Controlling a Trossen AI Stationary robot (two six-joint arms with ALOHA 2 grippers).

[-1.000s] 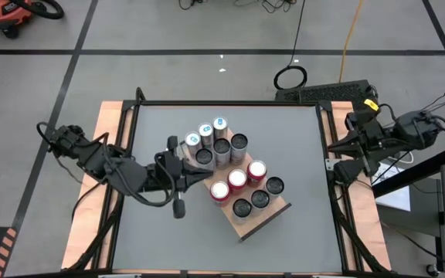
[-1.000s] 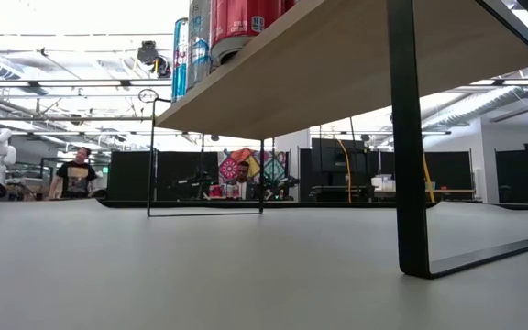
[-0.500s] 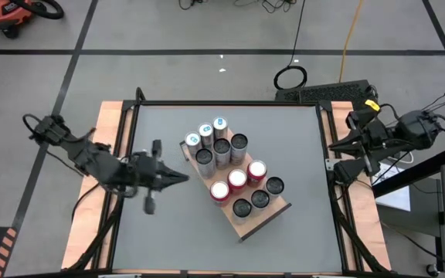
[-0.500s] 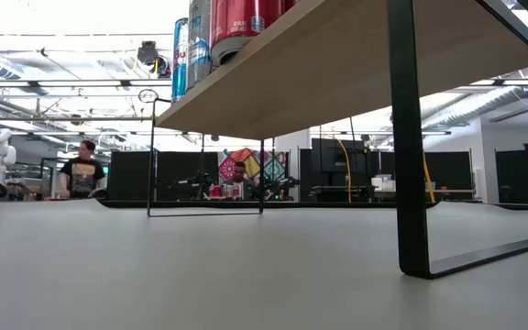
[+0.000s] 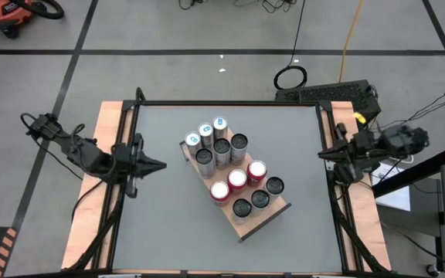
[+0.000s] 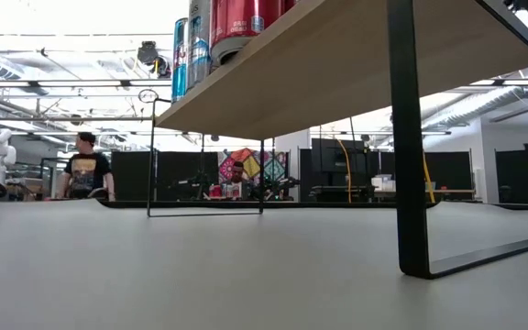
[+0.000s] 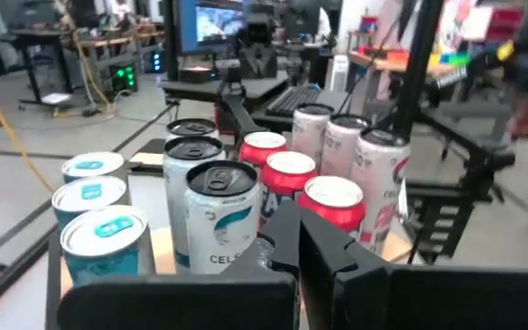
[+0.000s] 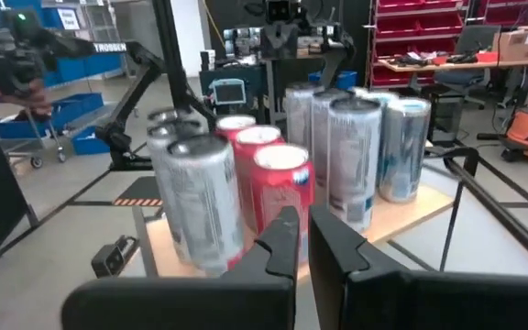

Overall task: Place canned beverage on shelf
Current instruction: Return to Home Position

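The shelf point(image 5: 247, 225), a light-brown board with a black rim, stands slantwise in the middle of the table on black legs point(image 6: 409, 137). Several cans stand upright on it: blue-topped ones point(image 5: 205, 131) at its far end, dark-topped ones point(image 5: 221, 150), and red ones point(image 5: 237, 179). My left gripper point(image 5: 161, 165) is at the table's left edge, shut and empty, pointing at the cans point(image 7: 218, 215). My right gripper point(image 5: 321, 155) is at the table's right edge, shut and empty, facing the cans point(image 8: 278, 188).
Pale wood strips run along the table's left point(image 5: 108, 127) and right point(image 5: 338, 208) sides. Bare grey table lies to the shelf's near left point(image 5: 168, 224) and far right point(image 5: 284, 131). A person point(image 6: 87, 170) stands in the room far behind.
My left gripper has drawn back from the cans at the shelf's far end toward the table's left edge and now points level across the table. The cans and the shelf have stayed in place. My right arm has shifted a little at the right edge.
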